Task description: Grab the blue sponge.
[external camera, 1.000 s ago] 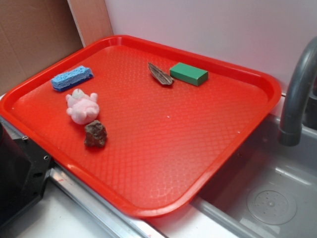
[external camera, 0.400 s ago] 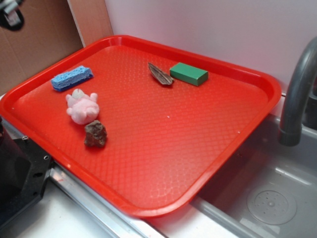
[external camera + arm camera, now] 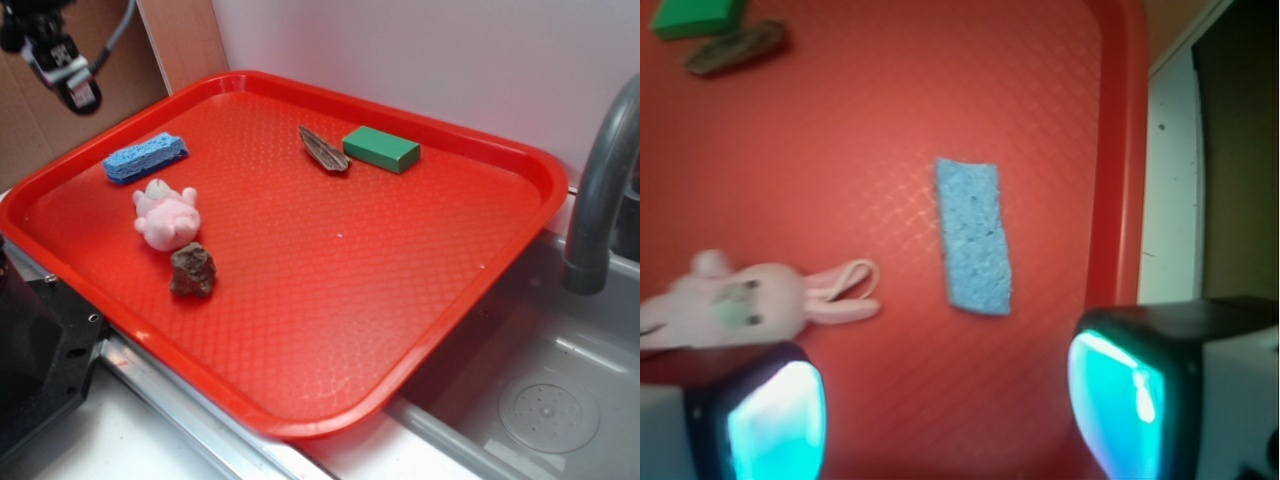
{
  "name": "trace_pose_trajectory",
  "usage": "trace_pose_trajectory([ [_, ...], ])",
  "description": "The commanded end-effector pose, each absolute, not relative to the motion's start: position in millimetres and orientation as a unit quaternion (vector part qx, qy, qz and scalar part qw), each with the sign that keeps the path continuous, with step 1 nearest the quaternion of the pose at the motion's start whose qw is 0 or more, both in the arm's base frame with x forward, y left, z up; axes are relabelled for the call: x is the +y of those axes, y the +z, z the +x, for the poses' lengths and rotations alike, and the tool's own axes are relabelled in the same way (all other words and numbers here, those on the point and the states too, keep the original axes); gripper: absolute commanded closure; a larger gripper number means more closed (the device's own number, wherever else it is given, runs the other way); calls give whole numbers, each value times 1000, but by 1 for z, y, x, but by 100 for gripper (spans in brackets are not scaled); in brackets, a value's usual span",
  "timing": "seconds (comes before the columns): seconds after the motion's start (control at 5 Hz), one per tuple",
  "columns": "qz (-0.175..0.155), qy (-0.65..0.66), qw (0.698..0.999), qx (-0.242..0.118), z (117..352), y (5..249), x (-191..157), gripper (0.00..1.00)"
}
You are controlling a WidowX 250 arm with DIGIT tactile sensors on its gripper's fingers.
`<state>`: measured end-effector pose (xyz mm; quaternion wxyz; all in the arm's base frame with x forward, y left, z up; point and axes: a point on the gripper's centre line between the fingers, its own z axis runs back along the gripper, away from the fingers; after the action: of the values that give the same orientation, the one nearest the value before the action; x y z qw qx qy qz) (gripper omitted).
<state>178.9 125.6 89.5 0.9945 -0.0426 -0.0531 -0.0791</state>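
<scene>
We see the gripper (image 3: pixel 75 85) at the far left corner of the exterior view, held in the air above and beyond the red tray's (image 3: pixel 400 330) left rim, against a brown cardboard backing (image 3: pixel 60 130). From this view we cannot tell how its jaws stand. In the wrist view the 2 fingers (image 3: pixel 775 420) sit at the bottom edge with a wide gap between them, so we read the gripper (image 3: pixel 950 420) as spread apart and holding nothing.

The blue sponge (image 3: pixel 146 157) lies flat on the tray near its far left edge, its long side running along that rim. It sits below the gripper and to its right, well apart from it. In the wrist view the blue sponge (image 3: pixel 974 236) stands lengthwise ahead of the gap between the fingers, close to the right finger's side, clear of both, with the tray rim (image 3: pixel 1120 150) just to its right.

The pink plush rabbit (image 3: pixel 166 216) lies just nearer than the sponge, not touching it, and a brown rock (image 3: pixel 192 270) rests just beside the rabbit on its near side. A green block (image 3: pixel 381 149) and a piece of bark (image 3: pixel 323 149) sit side by side at the far middle of the tray. A grey faucet (image 3: pixel 600 190) and sink (image 3: pixel 530 400) stand to the right.
</scene>
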Motion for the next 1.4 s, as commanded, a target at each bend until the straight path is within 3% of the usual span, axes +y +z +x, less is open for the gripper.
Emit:
trace_pose_trajectory([
  [0.0, -14, -91, 995, -47, 180, 47, 140, 0],
  [0.2, -7, -98, 993, -58, 184, 34, 136, 0],
  [0.4, 11, -106, 993, -41, 186, 30, 131, 0],
  [0.6, 19, -102, 994, -26, 187, 33, 132, 100],
  [0.8, 17, -91, 996, -4, 189, 41, 135, 100],
  [1.0, 12, -77, 997, -9, 181, 59, 139, 100],
  [1.2, 24, -78, 997, 3, 168, 79, 137, 0],
])
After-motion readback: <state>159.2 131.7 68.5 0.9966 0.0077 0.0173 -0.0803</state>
